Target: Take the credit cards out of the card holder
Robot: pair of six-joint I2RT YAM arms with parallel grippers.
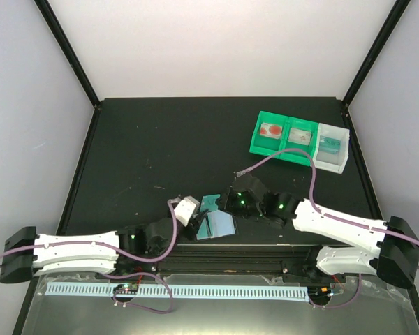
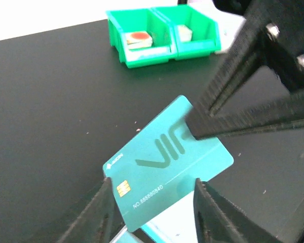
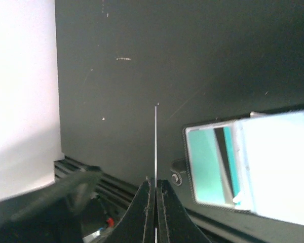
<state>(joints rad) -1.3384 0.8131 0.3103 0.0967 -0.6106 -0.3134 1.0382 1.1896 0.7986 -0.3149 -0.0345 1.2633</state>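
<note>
Black tabletop (image 1: 160, 139), from above: the open wallet (image 1: 216, 225) is laid beside both jaws. Left wrist: a teal card (image 2: 162, 162) is flanked by the left gripper's (image 2: 153, 182) parted jaws. Right wrist: the right gripper (image 3: 155, 185) is clenched on it.

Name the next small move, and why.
Probably: the right hand, shut on the thin teal plastic card, lifts it away from the open black folding card holder. The left hand's fingers stand apart beside the card, so only the right holds it.

Overhead rear view, close wrist views, shared card (image 2: 167, 167)
</note>
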